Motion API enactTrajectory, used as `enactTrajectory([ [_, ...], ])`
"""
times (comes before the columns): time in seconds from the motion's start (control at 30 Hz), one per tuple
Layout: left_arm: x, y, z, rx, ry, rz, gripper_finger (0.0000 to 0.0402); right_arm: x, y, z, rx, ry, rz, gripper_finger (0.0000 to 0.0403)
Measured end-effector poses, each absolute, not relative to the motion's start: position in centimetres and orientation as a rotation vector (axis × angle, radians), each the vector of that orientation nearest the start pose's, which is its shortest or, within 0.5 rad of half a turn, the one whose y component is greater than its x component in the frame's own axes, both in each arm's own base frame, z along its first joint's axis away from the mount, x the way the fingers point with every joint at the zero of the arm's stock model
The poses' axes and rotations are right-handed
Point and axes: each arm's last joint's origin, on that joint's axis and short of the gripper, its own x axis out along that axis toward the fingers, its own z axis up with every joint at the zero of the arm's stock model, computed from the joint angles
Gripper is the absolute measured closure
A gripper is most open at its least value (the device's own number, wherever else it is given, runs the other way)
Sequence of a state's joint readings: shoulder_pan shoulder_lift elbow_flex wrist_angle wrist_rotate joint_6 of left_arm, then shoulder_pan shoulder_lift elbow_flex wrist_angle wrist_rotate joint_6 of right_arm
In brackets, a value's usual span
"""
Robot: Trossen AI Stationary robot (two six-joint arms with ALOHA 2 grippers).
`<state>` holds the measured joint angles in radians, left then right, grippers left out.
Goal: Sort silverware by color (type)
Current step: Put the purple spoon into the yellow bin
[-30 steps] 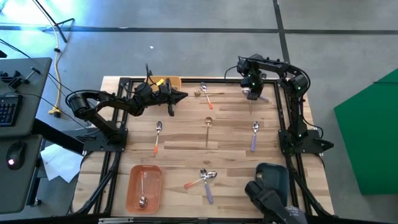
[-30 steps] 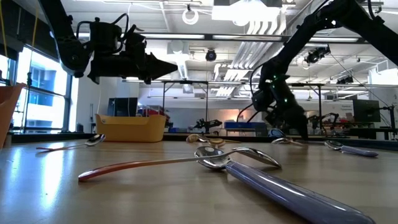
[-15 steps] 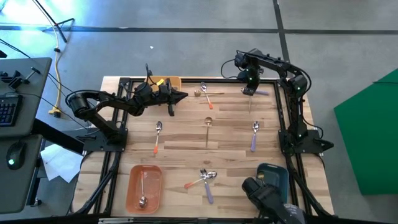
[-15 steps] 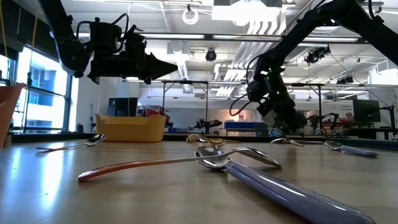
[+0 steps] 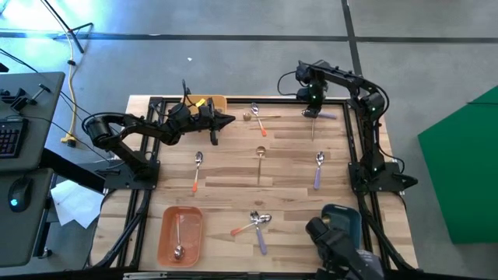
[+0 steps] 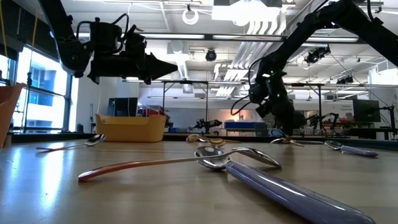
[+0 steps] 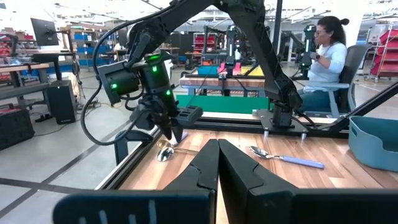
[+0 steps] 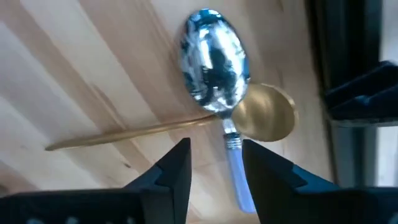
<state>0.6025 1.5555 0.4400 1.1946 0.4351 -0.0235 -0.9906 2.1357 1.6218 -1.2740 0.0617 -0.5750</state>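
Right gripper (image 8: 216, 165) open, empty, directly over lavender-handled silver spoon (image 8: 214, 59); handle runs between fingers, bowl overlapping gold spoon (image 8: 261, 119). Left gripper (image 7: 217, 163) shut, idle far-left.

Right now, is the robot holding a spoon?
No. The right gripper is open above a lavender-handled spoon lying across a gold spoon. The left gripper is shut on nothing.

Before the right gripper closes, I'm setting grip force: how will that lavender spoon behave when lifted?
The lavender spoon looks stiff and probably light. Its glossy handle may slip between the open right gripper fingers. It lies across the gold spoon, so lifting it could nudge that one.
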Motion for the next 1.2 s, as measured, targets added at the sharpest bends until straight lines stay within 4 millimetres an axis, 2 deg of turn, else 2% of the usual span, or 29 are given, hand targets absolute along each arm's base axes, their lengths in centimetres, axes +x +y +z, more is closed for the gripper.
enactTrajectory([
  [0.2,23.0,14.4,18.1,0.016,-0.071,0.167,0.0401,20.4,-31.9,16.7,0.524,1.753,-0.271,0.0275],
  [0.33,23.0,14.4,18.1,0.016,-0.071,0.167,0.0401,19.9,-32.3,17.7,0.676,1.712,-0.344,0.0275],
  [0.53,23.0,14.4,18.1,0.016,-0.071,0.167,0.0401,16.8,-34.1,18.4,1.071,1.591,-0.708,0.0275],
  [0.63,23.0,14.4,18.1,0.014,-0.071,0.166,0.0401,15.5,-34.6,18.0,1.193,1.546,-0.791,0.0275],
  [1.0,23.0,14.4,18.1,0.014,-0.071,0.166,0.0401,15.7,-35.1,16.8,1.202,1.449,-0.88,0.0275],
  [1.2,23.0,14.4,18.1,0.015,-0.071,0.166,0.0401,15.8,-35.1,16.8,1.088,1.494,-0.809,0.0275],
])
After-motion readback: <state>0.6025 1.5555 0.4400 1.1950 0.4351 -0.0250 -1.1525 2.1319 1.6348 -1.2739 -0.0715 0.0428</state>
